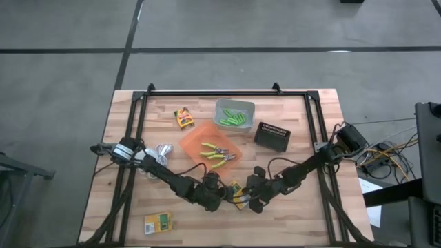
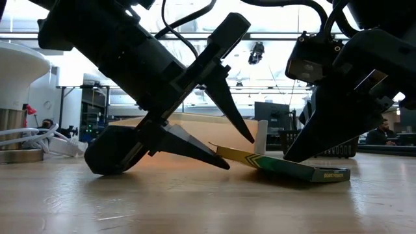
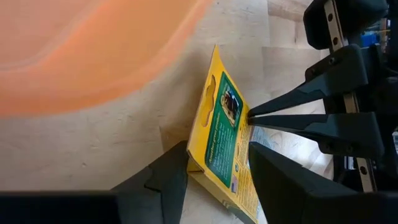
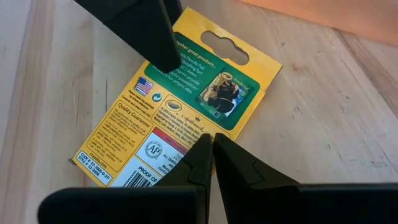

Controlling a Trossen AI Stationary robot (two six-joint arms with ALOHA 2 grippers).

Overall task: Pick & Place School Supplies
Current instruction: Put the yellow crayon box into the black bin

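- Straddling the tilted box (image 3: 225, 146), the left gripper (image 3: 217, 180) has fingers apart around its raised edge.
- Pressing its far end down, the right gripper (image 4: 208, 162) is closed.
- Light, stiff cardboard, probably slippery; pinch the thin edges.

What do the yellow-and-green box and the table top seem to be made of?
Yellow-and-green box: probably thin printed cardboard, slightly glossy; it shows a flat panel, a punched hang slot and printed labels. Table top: looks like pale, smooth wood; joined planks and grain lines show.
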